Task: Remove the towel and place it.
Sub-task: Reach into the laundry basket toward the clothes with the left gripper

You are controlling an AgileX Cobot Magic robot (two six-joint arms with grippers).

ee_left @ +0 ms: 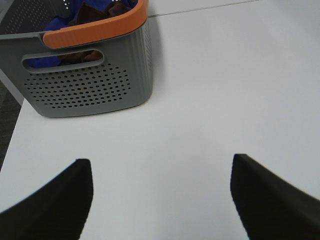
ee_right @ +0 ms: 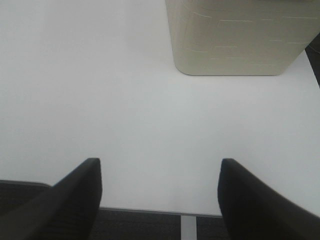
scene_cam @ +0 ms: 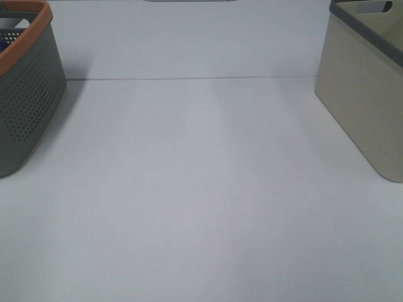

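Note:
The towel shows only in the left wrist view, as dark reddish-brown cloth inside the grey perforated basket with an orange rim, mixed with blue cloth. Most of it is hidden by the basket wall. My left gripper is open and empty, above the white table a short way from that basket. My right gripper is open and empty, over the table's front edge, apart from the beige basket. Neither gripper shows in the exterior high view.
In the exterior high view the grey basket stands at the far left and the beige basket with a grey rim at the far right. The white table lies between them. Dark floor shows past the table's edge.

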